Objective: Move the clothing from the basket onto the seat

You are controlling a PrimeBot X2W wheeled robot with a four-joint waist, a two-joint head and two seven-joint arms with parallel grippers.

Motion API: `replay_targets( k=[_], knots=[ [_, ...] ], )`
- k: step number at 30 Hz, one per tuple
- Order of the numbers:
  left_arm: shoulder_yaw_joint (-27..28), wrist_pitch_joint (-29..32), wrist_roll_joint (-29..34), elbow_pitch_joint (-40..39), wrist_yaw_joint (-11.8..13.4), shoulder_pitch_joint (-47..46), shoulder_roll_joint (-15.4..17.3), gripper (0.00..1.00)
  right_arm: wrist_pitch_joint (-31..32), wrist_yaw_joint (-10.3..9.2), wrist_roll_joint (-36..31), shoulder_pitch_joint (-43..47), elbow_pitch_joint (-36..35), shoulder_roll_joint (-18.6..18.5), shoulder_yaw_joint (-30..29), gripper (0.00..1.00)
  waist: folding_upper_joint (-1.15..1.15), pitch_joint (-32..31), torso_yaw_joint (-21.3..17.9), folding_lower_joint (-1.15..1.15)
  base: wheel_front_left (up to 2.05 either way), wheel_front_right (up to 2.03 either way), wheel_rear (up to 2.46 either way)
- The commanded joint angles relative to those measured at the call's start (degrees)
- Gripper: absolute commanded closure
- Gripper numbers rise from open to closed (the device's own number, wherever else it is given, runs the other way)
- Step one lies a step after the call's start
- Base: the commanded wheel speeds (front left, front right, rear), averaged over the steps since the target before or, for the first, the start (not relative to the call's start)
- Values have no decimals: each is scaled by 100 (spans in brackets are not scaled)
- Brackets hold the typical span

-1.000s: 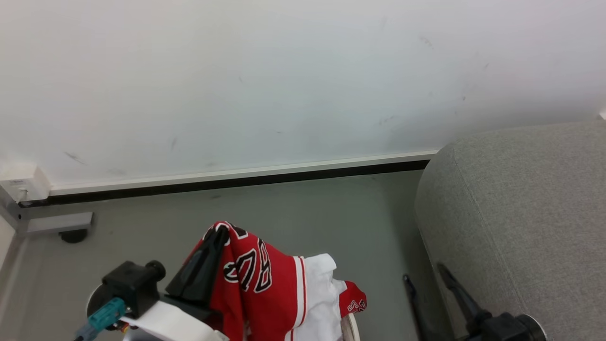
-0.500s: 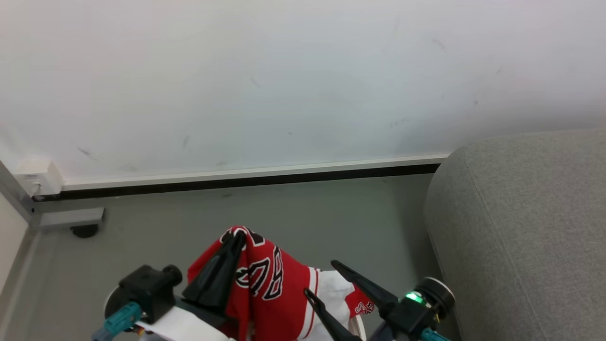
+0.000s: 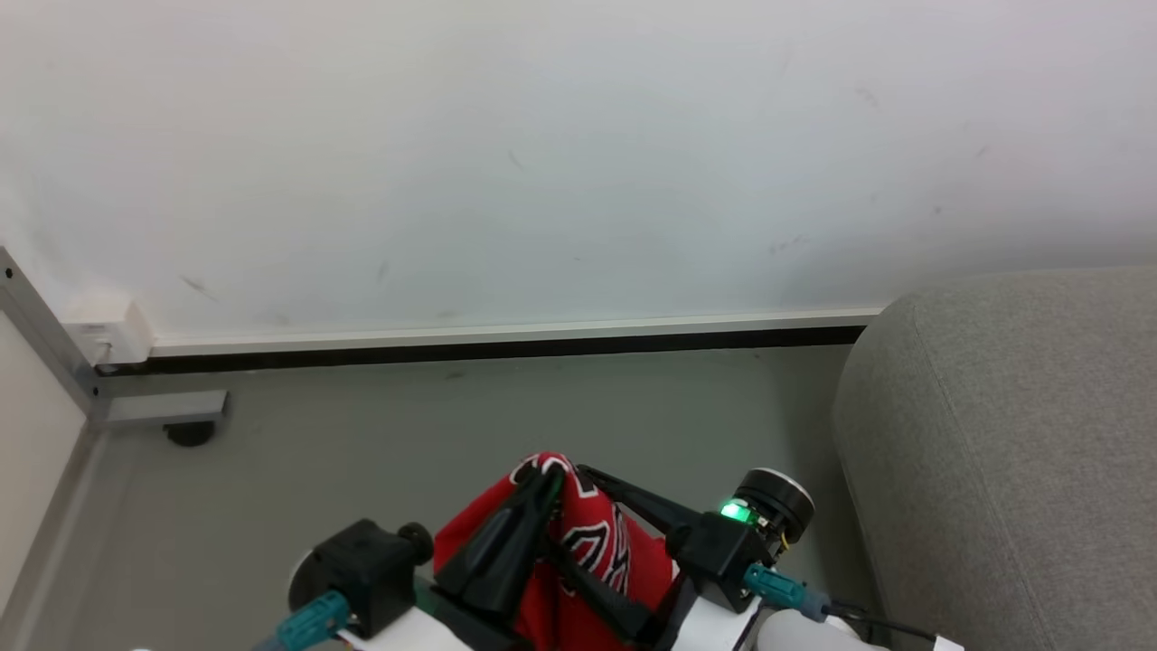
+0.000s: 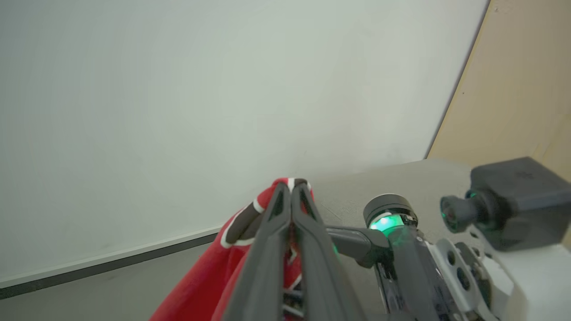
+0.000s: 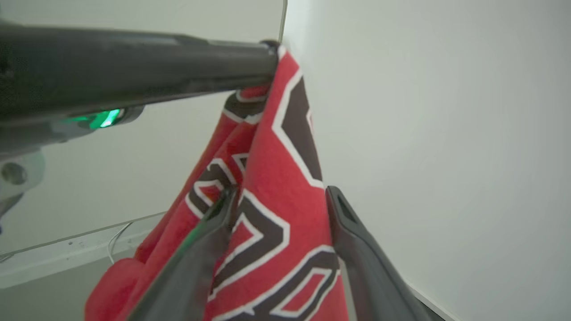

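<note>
Your left gripper (image 3: 550, 472) has its fingers pressed together on a top fold of the clothing (image 3: 592, 547). The red fabric hangs from that pinch in the air above the floor (image 3: 434, 425), apart from the seat (image 3: 1012, 434), whose rounded end lies off to your right. Your right gripper (image 5: 281, 192) has its fingers spread wide, one on each side of the hanging fabric, just below the left's pinch. Whether either finger presses the cloth I cannot tell.

The step in hand looks like taking a second hold. Close the right fingers only once a good thickness of fabric sits between them, not just an edge, because this shiny cloth is likely to slip. Take that hold a little apart from the left's pinch so the two sets of fingers don't clash. Then carry both arms together to the right, high enough that the hanging end clears the seat's rounded end. Let go over the seat's top, well in from its edge.
</note>
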Motion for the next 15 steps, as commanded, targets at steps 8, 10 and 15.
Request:
replay_targets(
  k=[8,10,15],
  knots=[
    [-217,26,-59,-82,-133,-117,-138,100,0,-12,675,-159,310,185,150,100,0,-35,72,0,0,0,0],
    [-203,-2,-69,-69,-123,-106,-143,100,-1,-12,772,-163,277,205,113,100,0,-36,83,0,0,0,0],
    [-143,-60,-92,5,-50,-15,-109,92,-1,-12,816,-121,209,217,-29,100,0,-44,92,0,0,0,0]
  ],
)
